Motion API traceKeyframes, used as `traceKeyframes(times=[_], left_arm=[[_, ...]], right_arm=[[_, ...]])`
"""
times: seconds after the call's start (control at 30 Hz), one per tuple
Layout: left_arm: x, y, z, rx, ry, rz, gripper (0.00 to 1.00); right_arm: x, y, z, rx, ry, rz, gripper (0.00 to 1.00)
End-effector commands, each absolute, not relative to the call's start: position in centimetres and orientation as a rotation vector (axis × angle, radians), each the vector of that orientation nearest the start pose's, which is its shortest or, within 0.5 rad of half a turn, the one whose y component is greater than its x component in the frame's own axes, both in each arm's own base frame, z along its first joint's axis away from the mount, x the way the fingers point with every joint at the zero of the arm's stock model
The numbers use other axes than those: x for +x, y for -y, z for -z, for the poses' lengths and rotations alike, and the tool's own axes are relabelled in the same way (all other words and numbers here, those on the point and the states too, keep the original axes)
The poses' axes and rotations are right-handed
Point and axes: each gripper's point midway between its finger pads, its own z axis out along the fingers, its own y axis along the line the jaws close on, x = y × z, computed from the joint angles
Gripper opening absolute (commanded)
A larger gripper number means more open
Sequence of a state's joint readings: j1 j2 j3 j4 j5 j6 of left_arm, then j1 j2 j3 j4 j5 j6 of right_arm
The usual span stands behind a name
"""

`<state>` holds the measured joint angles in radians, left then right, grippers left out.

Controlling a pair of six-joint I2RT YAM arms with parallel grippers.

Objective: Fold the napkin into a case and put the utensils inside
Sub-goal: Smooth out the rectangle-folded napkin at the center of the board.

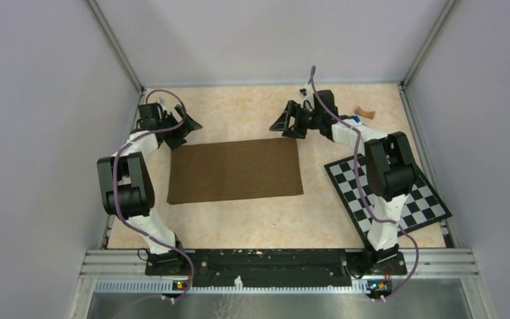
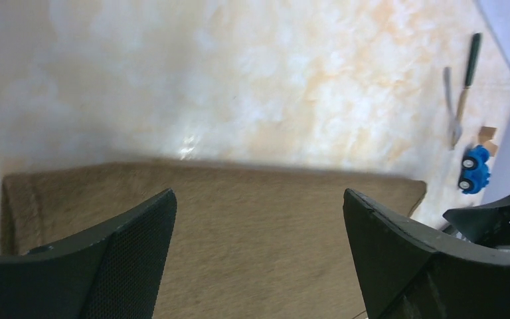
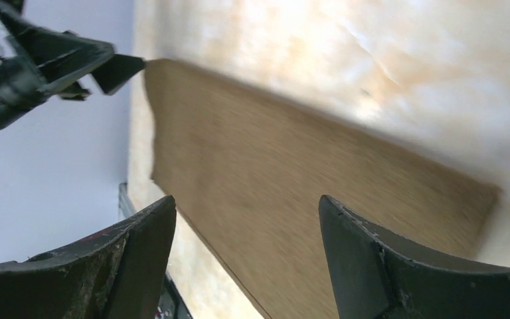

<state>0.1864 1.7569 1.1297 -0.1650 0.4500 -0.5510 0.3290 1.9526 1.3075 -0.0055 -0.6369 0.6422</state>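
**Both claws wide open at the napkin's far corners**

The napkin (image 1: pixel 234 170) lies flat in the middle of the table (image 1: pixel 252 222). It is a smooth, dark brown rectangle, too wide yet to be a thin case. Its long side runs from 9 o'clock to 3 o'clock.

My left claw (image 1: pixel 183 131) hangs by the far left corner, so the cloth lies toward 4 o'clock from it. My right claw (image 1: pixel 288 126) hangs by the far right corner, with the cloth toward 8 o'clock. Both claws are spread wide and hold nothing.

Each arm is nearest its own corner (a fair split, I think). My guess is that the next fold must bring the far edge toward 6 o'clock.

The knife (image 2: pixel 468 70) and fork (image 2: pixel 453 109) lie side by side past the right corner, near a blue toy car (image 2: pixel 475 167) and well apart from the napkin.
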Motion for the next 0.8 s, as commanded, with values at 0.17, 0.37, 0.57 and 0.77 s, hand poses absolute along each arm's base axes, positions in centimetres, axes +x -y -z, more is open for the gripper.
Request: traceKeyframes(times=[0.17,0.37,0.57,0.77], left_arm=[[46.3,-0.6,-7.1,-0.744,-2.259,0.716,0.99],[44.2,-5.1,-1.9,-0.829,-2.287,0.552,0.99],[44.4,-6.5,-3.9,-0.776,-2.289,0.438,0.99],[45.0,-5.1,-11.7,-0.624,-2.214,0.474,0.99]], right_arm=[[45.9,-28.2,-9.3,0.047,-2.285,-1.322,0.77],[46.4,-23.1,-4.1,0.146,-2.352,-1.209,0.77],[46.7,-21.3,-4.6,0.102,-2.379,-1.046,0.76],[47.4,-21.5,-11.1,0.012,-2.327,-0.921,0.76]])
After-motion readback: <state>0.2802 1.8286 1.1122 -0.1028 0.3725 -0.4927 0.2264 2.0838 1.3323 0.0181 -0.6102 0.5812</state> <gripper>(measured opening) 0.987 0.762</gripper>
